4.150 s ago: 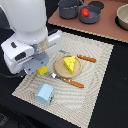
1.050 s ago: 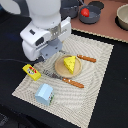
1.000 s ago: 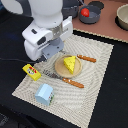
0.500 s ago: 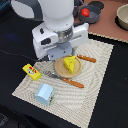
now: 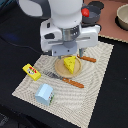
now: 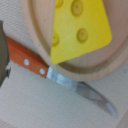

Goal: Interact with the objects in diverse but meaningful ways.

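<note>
since the first picture the arm has been sliding along the mat, from the exterior view's left edge toward the middle, and now the gripper (image 5: 66, 50) is hanging right over the round plate (image 5: 59, 70). nothing else but the yellow packet seems to have moved.

the cheese wedge (image 5: 70, 64) is lying on the plate, near the middle of the woven mat (image 5: 95, 85). the yellow packet (image 5: 31, 72) is sitting by the mat's edge on the exterior view's left. the light blue milk carton is sitting near the mat's near edge. the red tomato (image 5: 85, 12) is resting in the grey saucepan (image 5: 94, 8), off the mat, past its far edge. the knife (image 6: 60, 79) is lying just beside the plate's rim, and the fork (image 5: 65, 80) is lying along the plate's other side.

the jaws are peeking out under the big white arm body in the outside picture, and the wrist picture is only showing a dark bit at its side — but they are standing wide open. nothing looks lifted or grabbed.

i am guessing the job is already under way — every toy is sitting quietly, and the cheese looks like the next one to be picked up.

the packet is showing a red mark, but it is too blurry to read. no other writing is showing.
</note>
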Available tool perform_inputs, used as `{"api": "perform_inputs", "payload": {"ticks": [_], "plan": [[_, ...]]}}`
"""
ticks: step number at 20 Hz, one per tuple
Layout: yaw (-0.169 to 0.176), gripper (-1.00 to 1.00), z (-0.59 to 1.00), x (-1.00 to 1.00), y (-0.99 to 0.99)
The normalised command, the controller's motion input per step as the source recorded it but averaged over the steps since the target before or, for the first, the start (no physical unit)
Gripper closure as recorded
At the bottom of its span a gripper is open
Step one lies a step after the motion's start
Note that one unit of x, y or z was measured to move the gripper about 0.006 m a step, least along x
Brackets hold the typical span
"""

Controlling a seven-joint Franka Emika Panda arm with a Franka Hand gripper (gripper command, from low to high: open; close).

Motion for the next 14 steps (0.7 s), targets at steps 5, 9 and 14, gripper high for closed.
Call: {"api": "perform_inputs", "payload": {"ticks": [5,9,14], "plan": [[0.0,-1.0,-0.04,0.27,0.03],[0.0,-1.0,-0.06,0.06,0.0],[0.0,-1.0,0.06,0.0,-0.17]]}}
